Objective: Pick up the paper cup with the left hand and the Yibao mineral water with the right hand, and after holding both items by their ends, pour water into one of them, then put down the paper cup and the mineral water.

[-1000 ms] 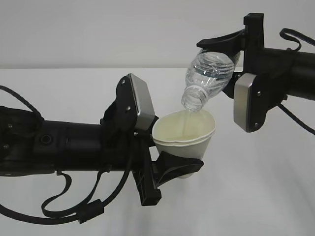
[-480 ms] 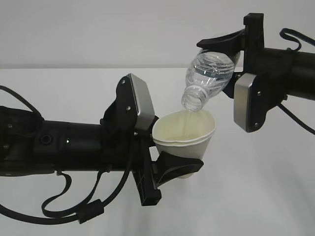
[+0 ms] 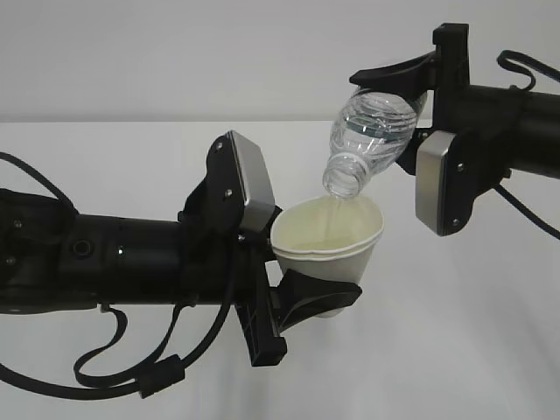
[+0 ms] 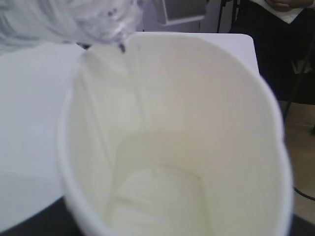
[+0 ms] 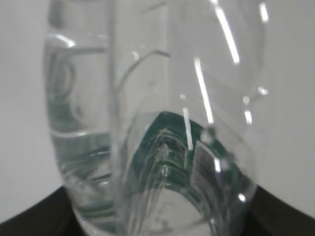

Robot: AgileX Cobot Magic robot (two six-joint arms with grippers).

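The Yibao mineral water [image 3: 372, 136] hangs tilted, neck down over the paper cup [image 3: 331, 241], a thin stream running in, unchanged from 0.5 s ago. The right hand [image 3: 404, 107] clamps the bottle's base. The left hand [image 3: 297, 271] grips the cup's lower end above the white table [image 3: 490, 332].

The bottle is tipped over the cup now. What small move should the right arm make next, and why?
Probably hold the tilt a moment, then tip the bottle back upright. Its open mouth hangs just over the paper cup held by the left pincer, a thin stream shows in the left wrist view, and water already covers the cup's bottom.
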